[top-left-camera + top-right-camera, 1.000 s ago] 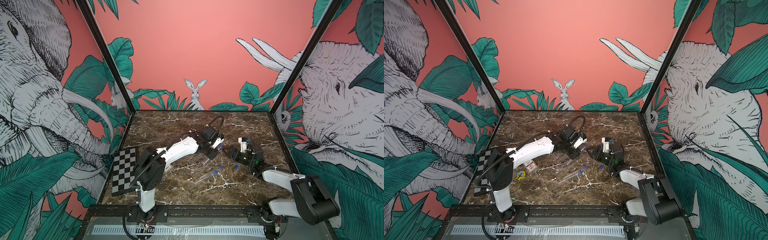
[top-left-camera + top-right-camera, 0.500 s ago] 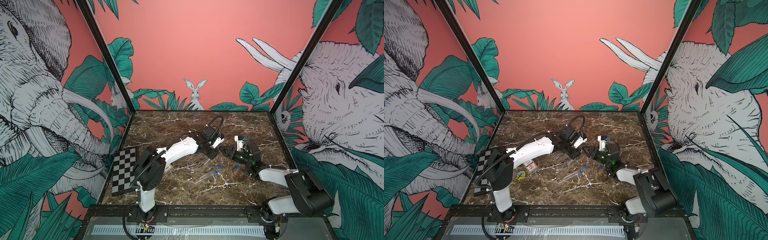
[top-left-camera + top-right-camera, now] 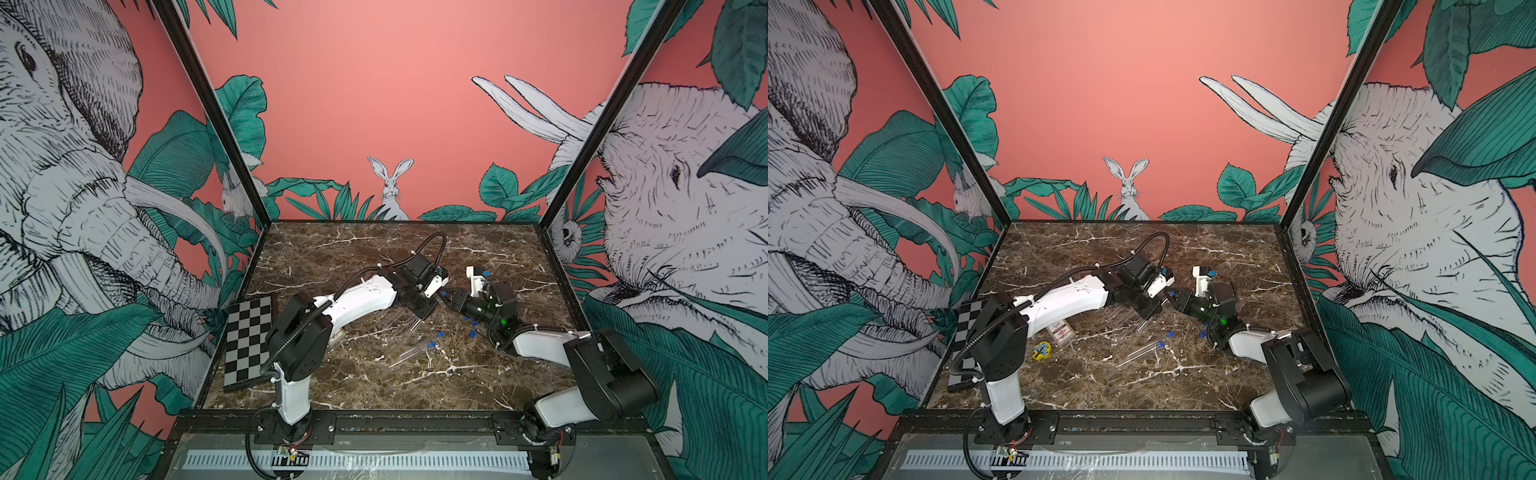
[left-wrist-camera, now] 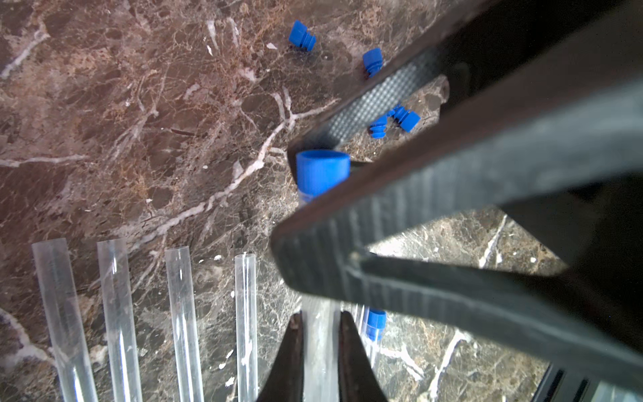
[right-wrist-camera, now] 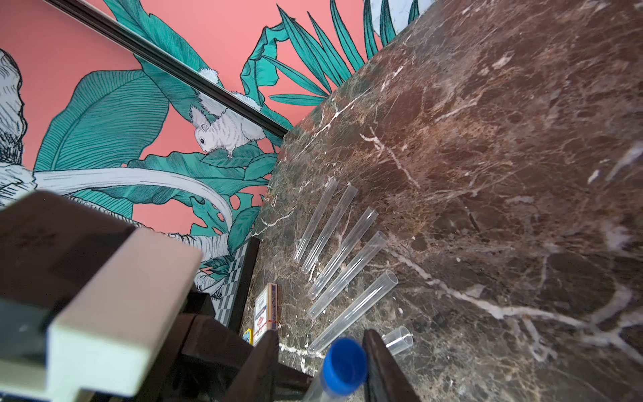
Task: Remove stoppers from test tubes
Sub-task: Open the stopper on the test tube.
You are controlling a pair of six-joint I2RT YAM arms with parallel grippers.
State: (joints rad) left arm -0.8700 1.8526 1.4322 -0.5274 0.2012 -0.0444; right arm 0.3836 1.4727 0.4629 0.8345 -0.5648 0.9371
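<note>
My left gripper (image 4: 320, 315) (image 3: 436, 291) is shut on a clear test tube (image 4: 319, 348) held above the table. Its blue stopper (image 4: 322, 170) (image 5: 344, 362) sits between the fingers of my right gripper (image 5: 322, 334) (image 3: 452, 300). One right finger (image 5: 379, 365) touches the stopper; a gap shows at the other finger (image 5: 264, 362). Several open test tubes (image 5: 348, 275) (image 4: 181, 313) lie in a row on the marble. Several loose stoppers (image 4: 302, 36) (image 3: 471, 332) lie nearby. Stoppered tubes (image 3: 415, 353) (image 3: 1142, 353) rest near the middle.
A checkerboard (image 3: 249, 340) leans at the table's left edge. A flat clear card case (image 3: 1062, 332) and a small yellow item (image 3: 1041, 350) lie by the left arm's base. Both arms meet over the table's middle, above the row of tubes.
My right gripper has moved left up to the left gripper's tube. Its jaws have narrowed around the blue stopper. The left arm has stayed put.
</note>
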